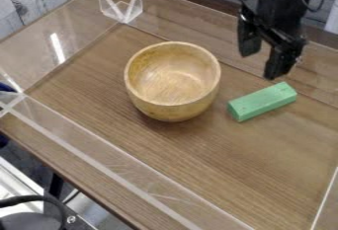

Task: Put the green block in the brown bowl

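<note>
The green block (262,102) lies flat on the wooden table, a short way right of the brown bowl (172,79). The bowl stands upright and holds nothing. My gripper (262,57) hangs above the table, pointing down, just behind and above the block and to the bowl's upper right. Its two black fingers (247,40) are spread apart with nothing between them. It touches neither block nor bowl.
A clear plastic wall (79,145) rims the table on the near and left sides. A small clear stand (119,4) sits at the back left corner. Bare wood lies in front of the bowl and block.
</note>
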You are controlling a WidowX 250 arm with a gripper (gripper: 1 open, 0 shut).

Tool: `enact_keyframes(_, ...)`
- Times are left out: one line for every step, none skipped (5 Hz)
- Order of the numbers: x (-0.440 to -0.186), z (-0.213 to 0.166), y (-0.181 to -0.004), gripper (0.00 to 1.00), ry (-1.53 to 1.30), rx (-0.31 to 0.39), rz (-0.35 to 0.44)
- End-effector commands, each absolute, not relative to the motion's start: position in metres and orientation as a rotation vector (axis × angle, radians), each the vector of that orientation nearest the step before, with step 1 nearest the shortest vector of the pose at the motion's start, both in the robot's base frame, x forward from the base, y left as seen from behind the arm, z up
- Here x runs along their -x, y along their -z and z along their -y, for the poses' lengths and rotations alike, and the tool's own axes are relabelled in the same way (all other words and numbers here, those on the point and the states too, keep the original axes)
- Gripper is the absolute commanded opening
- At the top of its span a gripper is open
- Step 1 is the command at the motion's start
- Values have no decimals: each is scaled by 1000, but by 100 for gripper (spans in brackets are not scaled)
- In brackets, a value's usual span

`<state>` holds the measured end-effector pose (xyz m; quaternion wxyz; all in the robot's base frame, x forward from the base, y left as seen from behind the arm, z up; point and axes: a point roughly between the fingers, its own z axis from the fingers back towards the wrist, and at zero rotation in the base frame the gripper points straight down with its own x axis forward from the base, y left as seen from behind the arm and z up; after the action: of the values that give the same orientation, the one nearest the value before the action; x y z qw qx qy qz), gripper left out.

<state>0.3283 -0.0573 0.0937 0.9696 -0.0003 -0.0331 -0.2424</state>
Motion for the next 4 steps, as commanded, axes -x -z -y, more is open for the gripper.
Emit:
enact_keyframes(-341, 62, -97, 100, 520, 6, 111)
enact_keyframes(-344, 65, -81, 100, 557, 15, 91)
enact_keyframes(-348, 68, -66, 100, 583, 20, 70)
enact_keyframes(-351, 71, -53, 100, 599, 25, 49)
